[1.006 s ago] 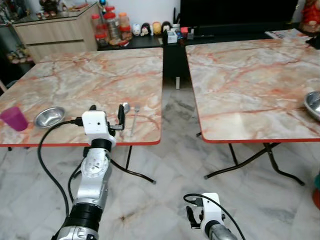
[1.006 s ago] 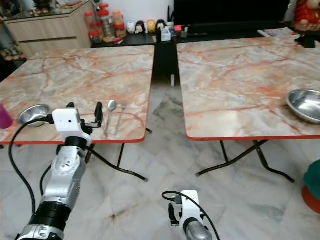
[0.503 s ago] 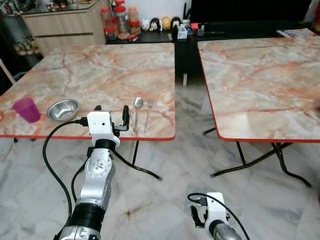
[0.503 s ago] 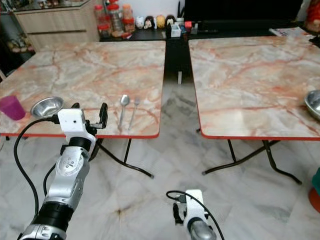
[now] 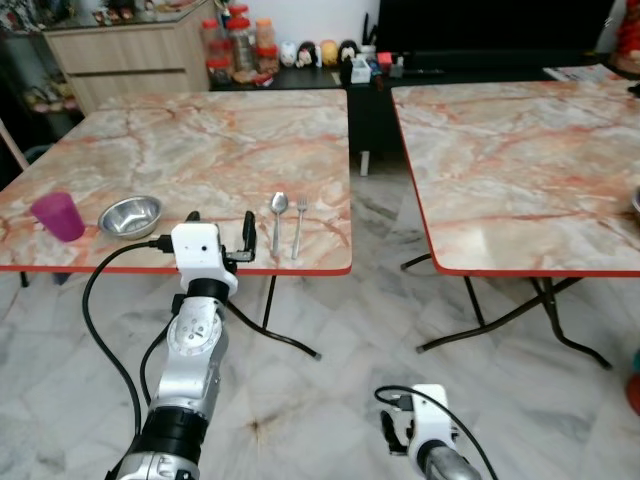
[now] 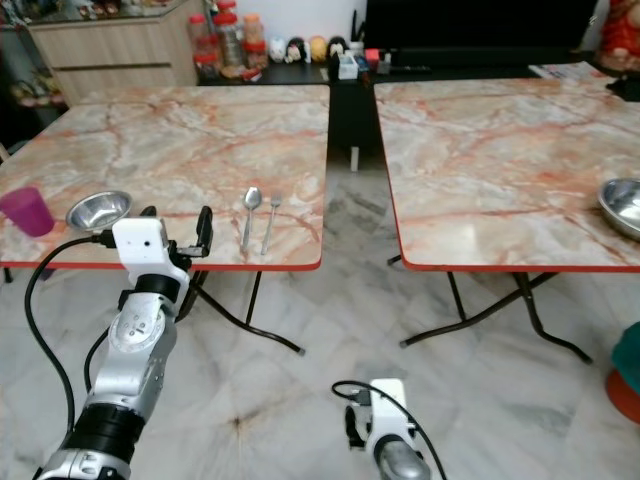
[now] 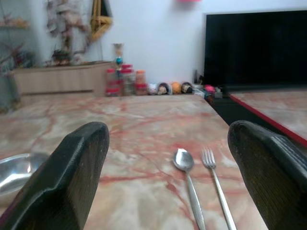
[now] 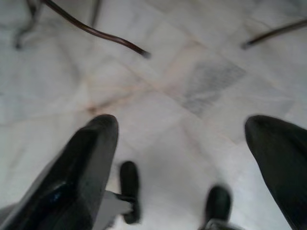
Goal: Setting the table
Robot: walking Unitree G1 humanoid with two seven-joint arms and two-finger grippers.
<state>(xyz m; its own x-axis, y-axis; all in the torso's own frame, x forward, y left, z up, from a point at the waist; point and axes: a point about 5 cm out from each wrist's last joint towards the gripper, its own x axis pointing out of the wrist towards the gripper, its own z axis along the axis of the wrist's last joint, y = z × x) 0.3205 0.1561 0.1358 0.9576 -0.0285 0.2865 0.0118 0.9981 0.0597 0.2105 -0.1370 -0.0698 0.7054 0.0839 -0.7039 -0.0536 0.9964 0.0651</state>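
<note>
**A:** Where are the things for setting the table?

**B:** You can see the spoon (image 5: 279, 205) and the fork (image 5: 299, 210) side by side near the front edge of the left table (image 5: 200, 140). Both are thin, shiny metal with long handles. The spoon has a round end and the fork has little prongs. From the spoon, look toward 9 o'clock: there sits a round, shiny metal bowl (image 5: 130, 216). Further that way stands a purple cup (image 5: 57, 216).

**A:** What changed since a moment ago?

**B:** Your camera turned a little, so the whole picture slid. The spoon, fork, bowl and cup lie just as before.

**A:** And your grippers?

**B:** The left gripper (image 5: 218, 235) is held up at the table's front edge, at about 8 o'clock from the spoon. Its two black fingers (image 7: 79, 175) are spread wide with nothing between them. The right gripper (image 8: 182, 167) hangs low over the floor (image 5: 330, 400), its fingers also spread apart and holding nothing.

**A:** What are the tables like?

**B:** Both tops are smooth, pinkish stone pattern with red edges, on thin dark legs. The right table (image 6: 500, 150) has another metal bowl (image 6: 622, 205) at 3 o'clock. The floor is pale, glossy tile.
</note>
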